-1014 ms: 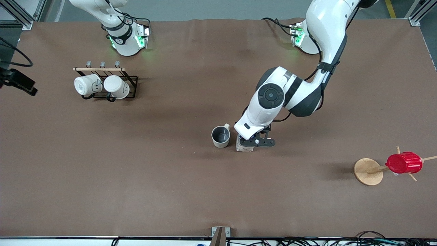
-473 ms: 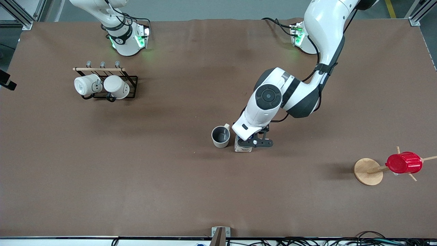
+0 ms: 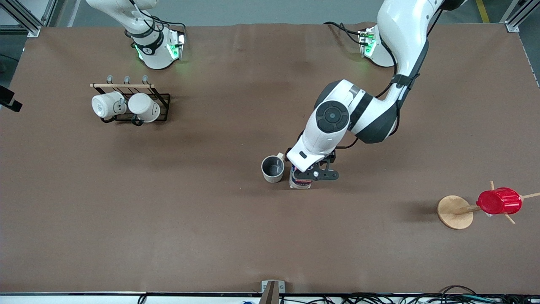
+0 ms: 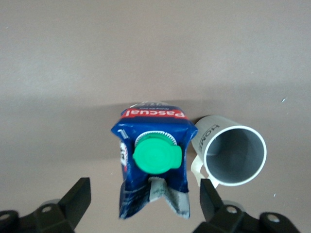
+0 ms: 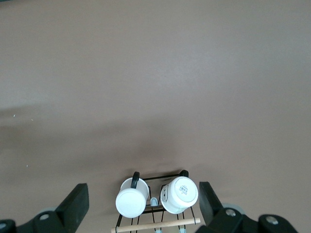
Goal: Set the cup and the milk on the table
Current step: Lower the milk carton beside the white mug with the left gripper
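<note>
The left hand (image 4: pixel 146 204) hovered directly over the milk (image 3: pixel 300 181), its fingers (image 4: pixel 75 201) spread apart with a clear gap on either side of the carton, touching nothing. The milk stood upright on the bench (image 3: pixel 211 232) directly under that hand, green cap up and red label showing, which suggested it had been set down and let go rather than being gripped. Just beside the hand, toward the right arm's end of the bench, the cup (image 3: pixel 273 168) sat upright with its dark grey inside open to the top and its handle turned toward the carton; the two looked very close, perhaps touching at the handle, though that could not be told for sure. With both things standing on the bench, the task seemed all but finished, and the sensible next move would be a straight lift clear of the cap. The right hand (image 5: pixel 143 206) waited high above the rack of white mugs (image 5: pixel 155 199), fingers likewise apart and empty.
</note>
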